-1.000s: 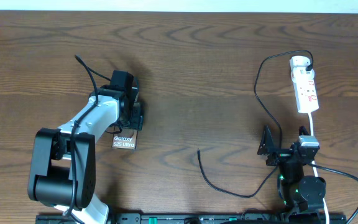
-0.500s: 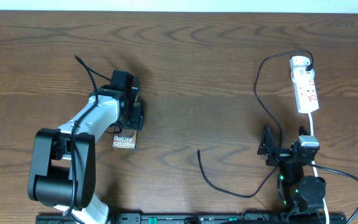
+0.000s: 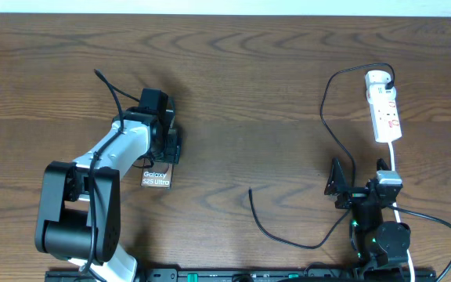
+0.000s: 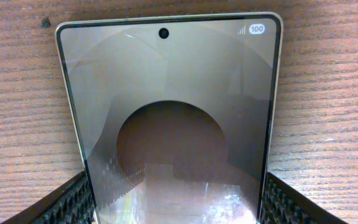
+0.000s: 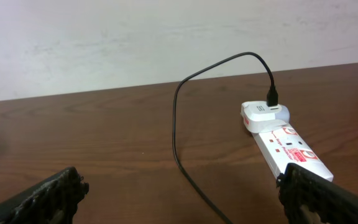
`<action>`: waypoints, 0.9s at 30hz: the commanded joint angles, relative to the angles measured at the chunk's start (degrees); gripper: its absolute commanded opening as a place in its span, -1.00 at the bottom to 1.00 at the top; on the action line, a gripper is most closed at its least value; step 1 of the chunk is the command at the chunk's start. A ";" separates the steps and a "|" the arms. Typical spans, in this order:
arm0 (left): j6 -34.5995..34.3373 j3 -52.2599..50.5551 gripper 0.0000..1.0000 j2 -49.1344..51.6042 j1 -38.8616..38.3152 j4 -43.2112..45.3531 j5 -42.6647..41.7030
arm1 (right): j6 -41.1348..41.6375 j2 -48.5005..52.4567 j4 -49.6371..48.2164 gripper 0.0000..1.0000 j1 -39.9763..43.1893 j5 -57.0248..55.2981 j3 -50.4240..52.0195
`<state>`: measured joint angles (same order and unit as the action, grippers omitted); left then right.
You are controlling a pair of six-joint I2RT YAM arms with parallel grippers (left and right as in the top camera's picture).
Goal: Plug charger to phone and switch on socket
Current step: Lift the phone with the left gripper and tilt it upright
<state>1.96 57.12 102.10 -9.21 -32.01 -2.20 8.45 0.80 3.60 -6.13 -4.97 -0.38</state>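
Nothing has shifted: the left gripper (image 3: 169, 149), arm stretched away at left, clamps the phone (image 4: 169, 124) by its long edges, lettered "Galaxy S25 Ultra", "100" on its screen. The right gripper (image 5: 180, 177) gapes wide at near right, facing the socket (image 3: 384, 110).

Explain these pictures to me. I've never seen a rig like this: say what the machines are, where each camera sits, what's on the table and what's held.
These are two robot arms at a wooden table, each ending in a two-finger gripper. One picture looks straight down from above; the other two come from wrist cameras, so each shows its own fingers at the bottom corners. On the table lie a phone, a white power strip and a thin black charger cable, plugged in at the strip's end, its free tip loose. The left gripper presses its fingers against the phone's long edges, gripping it flat on the table. The right gripper is wide open and holds nothing.
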 commanded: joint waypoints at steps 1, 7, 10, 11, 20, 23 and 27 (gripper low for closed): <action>0.59 -0.39 -0.85 -0.98 0.17 -0.04 1.38 | -0.81 -0.15 0.11 0.98 -0.20 -0.48 0.07; 0.35 1.53 -0.85 -5.25 0.17 -0.44 1.31 | -0.81 -0.15 0.11 0.98 -0.20 -0.50 0.07; 0.07 2.03 -0.85 -8.85 0.17 -0.44 1.31 | -0.81 -0.15 0.11 0.99 -0.20 -0.50 0.07; -0.33 2.10 -0.85 -9.99 0.17 -0.42 1.33 | -0.79 -0.15 0.11 0.98 -0.20 -0.50 0.07; -10.12 2.25 -0.85 -23.02 0.20 -0.42 0.28 | -0.81 -0.15 0.11 0.99 -0.20 -0.50 0.07; -15.39 2.25 -0.85 -27.30 0.20 -0.09 -5.84 | -0.79 -0.15 0.11 0.99 -0.20 -0.50 0.07; -28.74 2.25 -0.85 -31.93 1.38 0.70 -14.78 | -0.79 -0.15 0.11 0.99 -0.20 -0.50 0.07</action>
<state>-14.41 57.14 73.45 -8.82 -32.32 -8.80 8.45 0.80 3.60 -6.13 -4.97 -0.38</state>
